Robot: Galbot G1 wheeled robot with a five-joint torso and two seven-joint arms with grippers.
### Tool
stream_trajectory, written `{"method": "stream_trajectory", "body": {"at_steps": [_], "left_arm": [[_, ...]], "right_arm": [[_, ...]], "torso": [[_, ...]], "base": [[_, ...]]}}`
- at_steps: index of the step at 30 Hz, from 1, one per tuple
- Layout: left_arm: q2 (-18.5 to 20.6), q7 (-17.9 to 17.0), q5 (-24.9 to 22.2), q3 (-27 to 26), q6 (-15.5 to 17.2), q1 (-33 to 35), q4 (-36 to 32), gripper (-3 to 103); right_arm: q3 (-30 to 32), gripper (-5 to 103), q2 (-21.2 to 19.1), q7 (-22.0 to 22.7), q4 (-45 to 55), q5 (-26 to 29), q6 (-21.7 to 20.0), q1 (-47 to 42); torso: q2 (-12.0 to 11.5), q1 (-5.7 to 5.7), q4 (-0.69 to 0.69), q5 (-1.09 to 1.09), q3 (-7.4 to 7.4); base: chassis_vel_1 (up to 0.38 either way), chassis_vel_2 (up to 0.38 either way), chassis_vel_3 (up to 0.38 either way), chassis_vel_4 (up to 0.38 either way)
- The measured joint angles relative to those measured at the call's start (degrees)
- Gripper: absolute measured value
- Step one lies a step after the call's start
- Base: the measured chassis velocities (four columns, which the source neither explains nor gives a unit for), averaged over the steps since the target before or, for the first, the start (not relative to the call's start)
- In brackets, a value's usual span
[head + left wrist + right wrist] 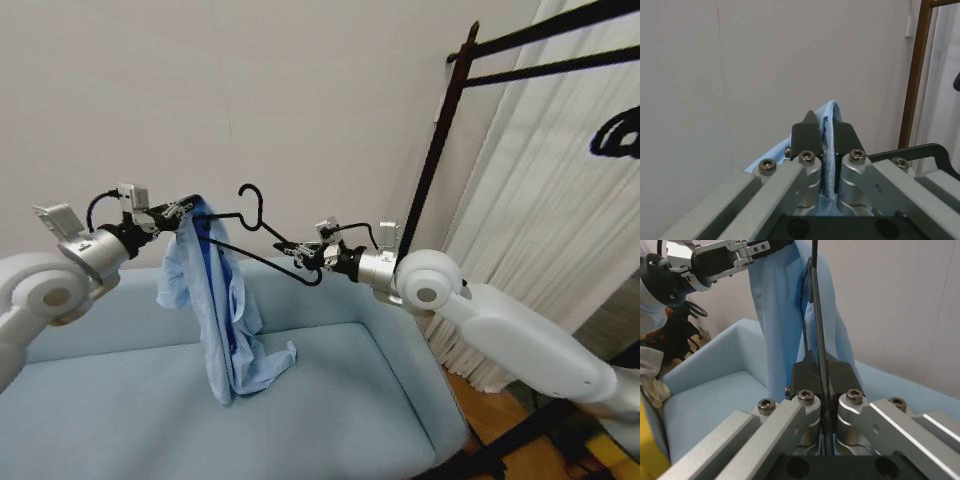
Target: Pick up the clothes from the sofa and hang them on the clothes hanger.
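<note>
Right end effector (pixel 822 365) grips black hanger (pixel 816 300); left end effector (pixel 826 122) pinches draped, crumpled light-blue shirt (pixel 225 320)

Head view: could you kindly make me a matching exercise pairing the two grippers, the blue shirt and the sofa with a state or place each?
1 left gripper
2 right gripper
3 blue shirt
4 sofa

a below both arms
b shut on the black hanger
c dangling in mid-air at the hanger's end
d shut on the shirt's upper edge

Pairs: 1-d, 2-b, 3-c, 4-a
</note>
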Motion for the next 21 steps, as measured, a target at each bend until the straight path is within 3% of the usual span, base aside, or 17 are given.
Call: {"method": "stream_trajectory", "body": {"at_steps": [15, 21], "left_arm": [[-0.4, -0.3, 0.7, -1.3, -0.1, 1.0, -2.8, 2], [-0.8, -0.3, 1.0, -2.1, -0.3, 2.4, -4.2, 2]], "right_arm": [[-1.7, 1, 6.6, 4.3, -4.4, 1.0, 0.3, 0.4], [-1.7, 1, 7.6, 5.1, -6.1, 1.6, 0.6, 0.4]], "torso": [[0.0, 0.0, 0.0, -0.01, 0.0], [0.0, 0.0, 0.0, 0.0, 0.0]], "base": [[0.0, 0.0, 0.0, 0.0], [0.0, 0.0, 0.0, 0.0]]}}
